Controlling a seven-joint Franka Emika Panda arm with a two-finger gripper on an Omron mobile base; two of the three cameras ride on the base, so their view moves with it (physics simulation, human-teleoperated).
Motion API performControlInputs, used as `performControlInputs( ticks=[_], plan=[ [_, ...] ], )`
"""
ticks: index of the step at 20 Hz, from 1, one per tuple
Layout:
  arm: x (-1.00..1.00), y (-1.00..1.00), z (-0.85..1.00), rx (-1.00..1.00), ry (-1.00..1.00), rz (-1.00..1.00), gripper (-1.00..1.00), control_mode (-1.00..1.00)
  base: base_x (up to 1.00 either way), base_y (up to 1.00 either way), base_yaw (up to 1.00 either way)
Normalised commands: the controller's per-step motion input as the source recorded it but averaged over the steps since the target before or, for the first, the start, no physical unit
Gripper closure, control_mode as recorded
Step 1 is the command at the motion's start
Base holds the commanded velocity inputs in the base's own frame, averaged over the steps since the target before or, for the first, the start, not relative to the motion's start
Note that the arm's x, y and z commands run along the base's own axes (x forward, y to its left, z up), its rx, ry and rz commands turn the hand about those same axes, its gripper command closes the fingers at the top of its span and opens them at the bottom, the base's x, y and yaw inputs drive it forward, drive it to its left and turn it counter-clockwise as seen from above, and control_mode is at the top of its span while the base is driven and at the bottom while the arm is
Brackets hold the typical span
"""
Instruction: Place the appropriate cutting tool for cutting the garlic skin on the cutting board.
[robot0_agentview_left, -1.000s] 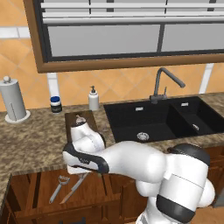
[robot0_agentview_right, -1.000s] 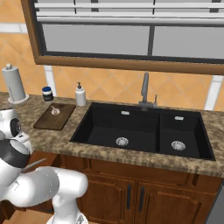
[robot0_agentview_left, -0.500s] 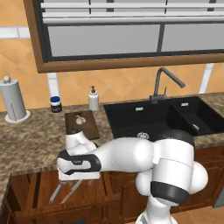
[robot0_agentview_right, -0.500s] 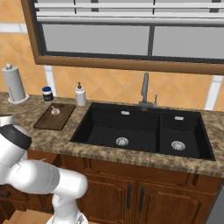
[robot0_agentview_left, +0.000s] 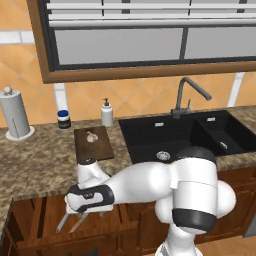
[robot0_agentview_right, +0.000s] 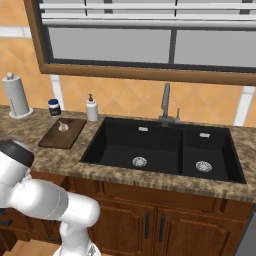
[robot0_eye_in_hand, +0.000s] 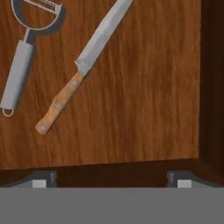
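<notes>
While the arm reached down over the open drawer below the counter edge, the gripper hung above the drawer floor with its two fingertips spread wide and nothing between them. In the hand view the knife lay flat on the wooden bottom, set on a diagonal: its grey blade ran toward the upper edge and its brownish riveted handle pointed toward the lower left. It was well clear of the gripper's tips. Just beside it, apart and untouched, lay the grey peeler, its looped head near the top corner and its straight handle running downward. A dark drawer wall ran along the right side of that view.

On the counter, the cutting board sat flat to the left of the black sink, with the garlic resting on its far half. The same board and bulb showed in the right base view. Behind the board stood a soap dispenser and a small dark jar; a paper towel roll stood farther left, by the tiled wall
</notes>
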Motion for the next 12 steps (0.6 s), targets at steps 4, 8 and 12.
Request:
performControlInputs(
  ticks=[4, 8, 12],
  plan=[
    [0.06, 0.00, -0.40, 0.11, 0.00, 0.14, -1.00, -1.00, 0.00, 0.00, 0.00],
    [0.01, 0.00, -0.38, 0.06, 0.01, 0.12, -1.00, -1.00, 0.00, 0.00, 0.00],
    [0.00, 0.03, -0.23, 0.00, 0.12, 0.01, -1.00, -1.00, 0.00, 0.00, 0.00]
  ],
)
